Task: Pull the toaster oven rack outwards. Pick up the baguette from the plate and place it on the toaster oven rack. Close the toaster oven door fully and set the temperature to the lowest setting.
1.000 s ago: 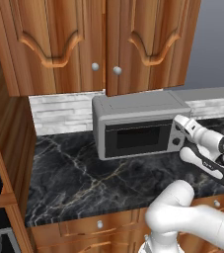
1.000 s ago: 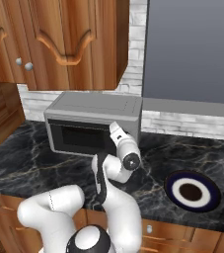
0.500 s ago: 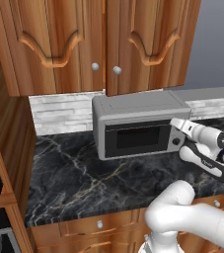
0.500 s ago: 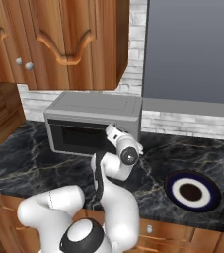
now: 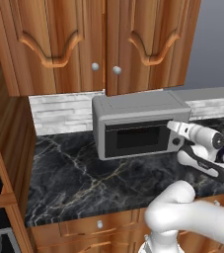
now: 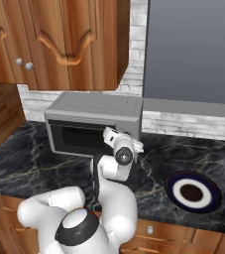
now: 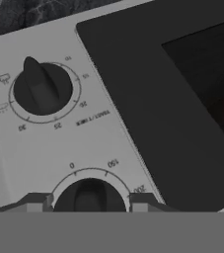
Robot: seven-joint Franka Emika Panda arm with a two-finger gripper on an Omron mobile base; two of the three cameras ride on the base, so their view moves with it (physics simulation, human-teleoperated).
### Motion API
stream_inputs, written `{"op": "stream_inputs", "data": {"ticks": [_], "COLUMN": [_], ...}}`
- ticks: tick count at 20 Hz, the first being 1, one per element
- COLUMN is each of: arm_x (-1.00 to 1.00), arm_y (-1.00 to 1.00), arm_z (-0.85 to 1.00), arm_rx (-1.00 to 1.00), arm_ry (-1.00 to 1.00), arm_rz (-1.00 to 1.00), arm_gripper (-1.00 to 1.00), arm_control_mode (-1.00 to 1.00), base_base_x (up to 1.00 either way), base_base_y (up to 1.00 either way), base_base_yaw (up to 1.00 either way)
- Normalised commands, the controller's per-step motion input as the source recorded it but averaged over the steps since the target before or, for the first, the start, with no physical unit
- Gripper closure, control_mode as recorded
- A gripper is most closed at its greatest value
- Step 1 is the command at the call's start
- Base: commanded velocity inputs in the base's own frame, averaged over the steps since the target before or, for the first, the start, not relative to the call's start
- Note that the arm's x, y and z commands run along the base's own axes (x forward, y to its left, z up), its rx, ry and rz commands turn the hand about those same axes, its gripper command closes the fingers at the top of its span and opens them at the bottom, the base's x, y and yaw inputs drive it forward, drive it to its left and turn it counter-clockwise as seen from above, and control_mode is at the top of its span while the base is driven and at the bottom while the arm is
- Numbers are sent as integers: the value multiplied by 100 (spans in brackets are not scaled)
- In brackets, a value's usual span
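Dark marble desk point(image 5: 79, 183) under wooden cabinets point(image 5: 98, 44), with a robot arm reaching to a toaster oven.

Against the brick back wall stands the grey toaster oven point(image 6: 96, 121), its toaster oven door point(image 5: 133, 140) shut. At the oven's right-hand panel, the fingers point(image 7: 32, 202) stand apart on either side of a black temperature knob point(image 7: 90, 197), close beside it; contact cannot be judged. Another black knob point(image 7: 42, 89) sits further along that panel. Right of the oven, well apart on the desk, lies the plate point(image 6: 192, 192).
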Motion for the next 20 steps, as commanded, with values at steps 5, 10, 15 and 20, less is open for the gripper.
{"op": "stream_inputs", "data": {"ticks": [5,10,15,20], "arm_x": [0,1,1,0], "arm_y": [0,-10,-25,-11], "arm_z": [0,0,0,0], "arm_rx": [-51,-48,-44,-48], "arm_ry": [-27,-24,-25,-30], "arm_rz": [16,16,15,17], "arm_gripper": [100,100,100,100], "arm_control_mode": [-100,-100,-100,-100], "base_base_x": [0,0,0,0], "base_base_y": [0,0,0,0], "base_base_yaw": [0,0,0,0]}}
